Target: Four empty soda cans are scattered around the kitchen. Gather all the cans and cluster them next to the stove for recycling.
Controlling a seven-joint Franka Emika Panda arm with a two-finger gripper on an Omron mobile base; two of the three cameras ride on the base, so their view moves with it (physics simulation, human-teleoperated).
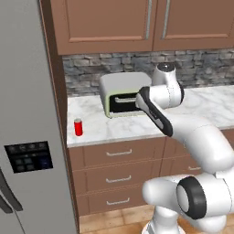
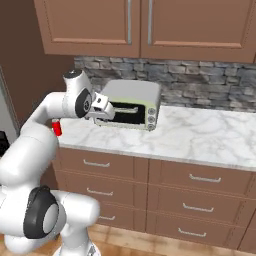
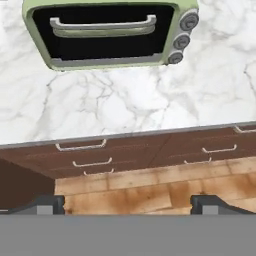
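Observation:
A dark red soda can stands upright on the marble counter, near its left end beside the fridge. In the right base view the soda can peeks out from behind my arm. My gripper hangs above the floor in front of the toaster oven, well to the right of the can. In the hand view my gripper is open, with its fingertips far apart and nothing between them. The stove is out of view.
A pale green toaster oven sits at the back of the counter against the stone wall. A grey fridge stands to the left. Wood drawers run below the counter and upper cabinets hang above.

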